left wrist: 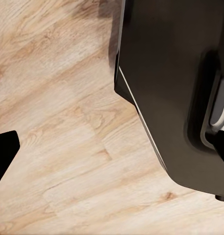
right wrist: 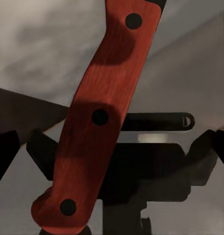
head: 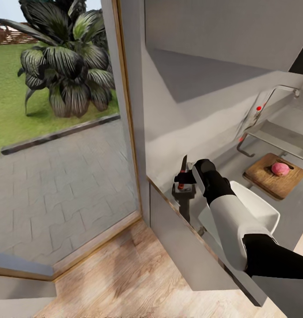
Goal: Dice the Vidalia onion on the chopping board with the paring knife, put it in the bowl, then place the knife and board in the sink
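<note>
the red-handled paring knife [head: 183, 173] is between the open jaws of the right claw [head: 185, 180]; next, dicing the pinkish onion [head: 280, 168] on the brown wooden board [head: 274, 176].

Countertop [head: 297, 212] is running along the right side of the frame, with the chopping board [head: 274, 179] sitting on it at mid-right and the Vidalia onion [head: 280, 168] resting on top of that. The bowl [head: 261, 207] is lying just below-left of the board; the sink [head: 281, 132] is sitting above it, tap [head: 261, 106] further up. The paring knife [head: 183, 170] is standing blade-up at center, left of the bowl.
</note>
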